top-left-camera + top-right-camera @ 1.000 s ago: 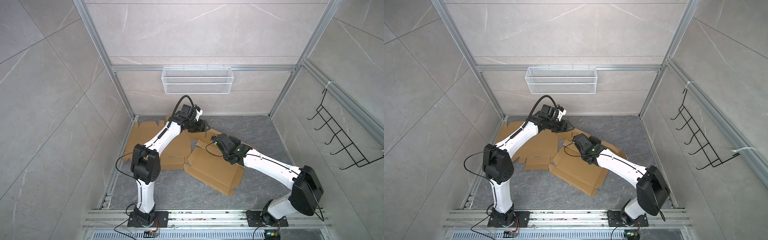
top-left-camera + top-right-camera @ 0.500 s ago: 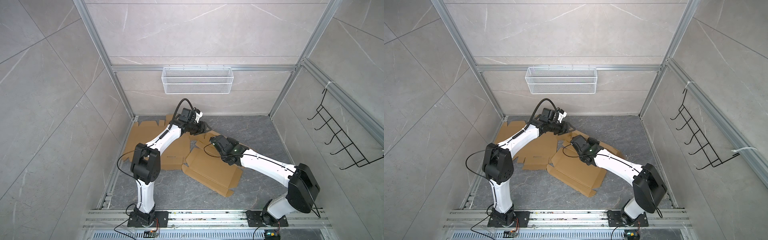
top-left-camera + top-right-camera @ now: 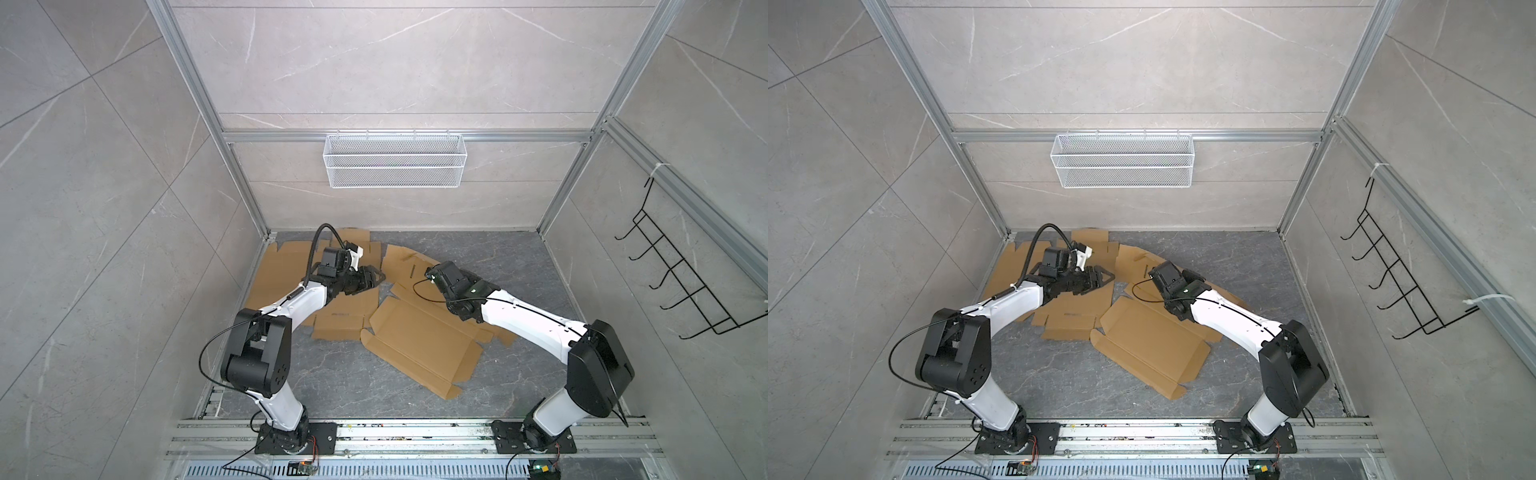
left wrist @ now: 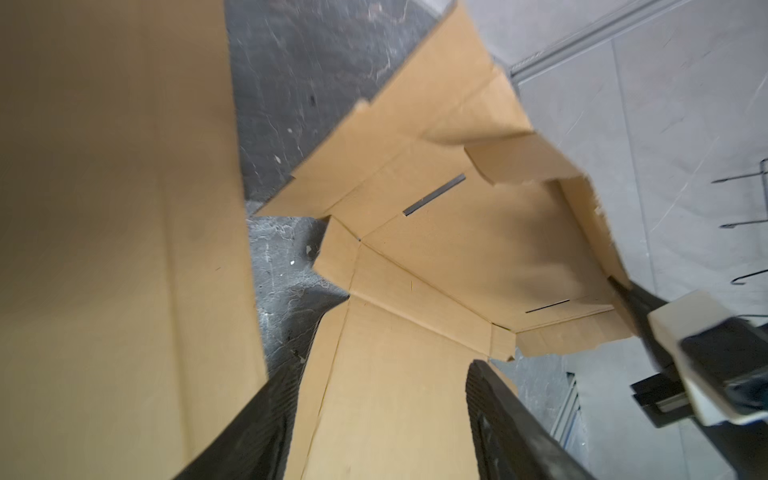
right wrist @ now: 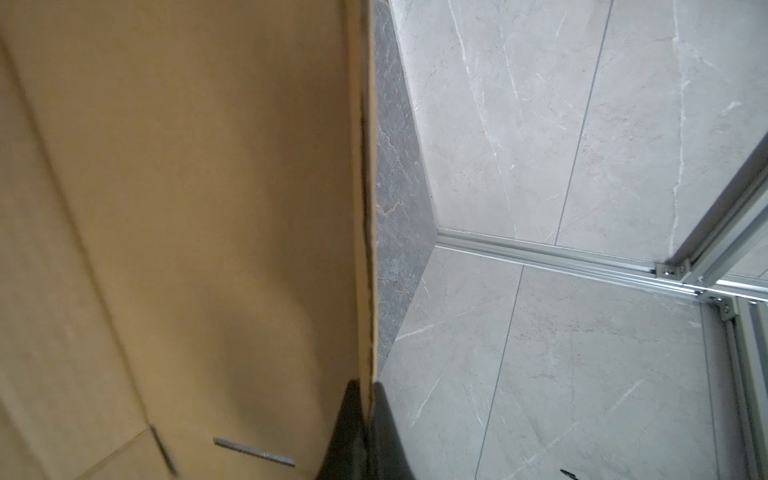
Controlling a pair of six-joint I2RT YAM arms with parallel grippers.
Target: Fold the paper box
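Both low, outstretched: left end effector (image 3: 372, 278) spread, right end effector (image 5: 365, 400) seemingly pinching cardboard (image 5: 187, 208).

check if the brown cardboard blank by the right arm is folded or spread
Mostly spread: the brown cardboard blank lies flat, far panel lifted.

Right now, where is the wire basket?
In both top views the basket hangs on the back wall, centred, above the cardboard on the floor.

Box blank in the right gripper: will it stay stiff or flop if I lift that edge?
Probably light: the right gripper holds the box blank by a fingertip pinch alone. Likely to hinge rather than stay flat, since creases cross it. The panels between creases look stiff.
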